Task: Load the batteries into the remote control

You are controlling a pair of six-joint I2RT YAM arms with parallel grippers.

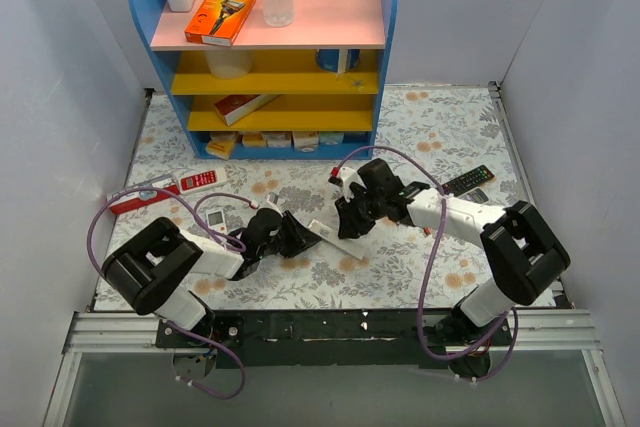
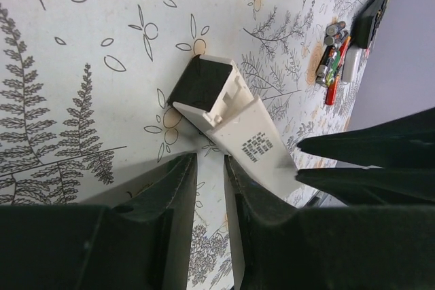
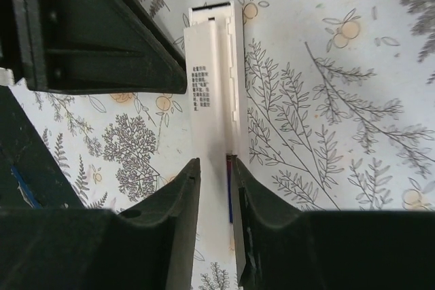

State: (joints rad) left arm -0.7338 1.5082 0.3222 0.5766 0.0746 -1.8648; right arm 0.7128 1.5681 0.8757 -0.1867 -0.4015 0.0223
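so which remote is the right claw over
The slim white remote control mid-table, under the right claw's part-open fingers; the black remote and the red-and-white remote lie untouched at the sides.

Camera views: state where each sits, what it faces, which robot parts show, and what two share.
Top external: above and behind the robot, looking down on the table; both arms show, left gripper and right gripper beside the remote control.
Left wrist: on the left arm, facing the table past its own fingers; right gripper at right.
Right wrist: on the right arm, looking along the remote control past its own fingers; left gripper upper left.
Shared: both wrist views show the remote control's printed label.
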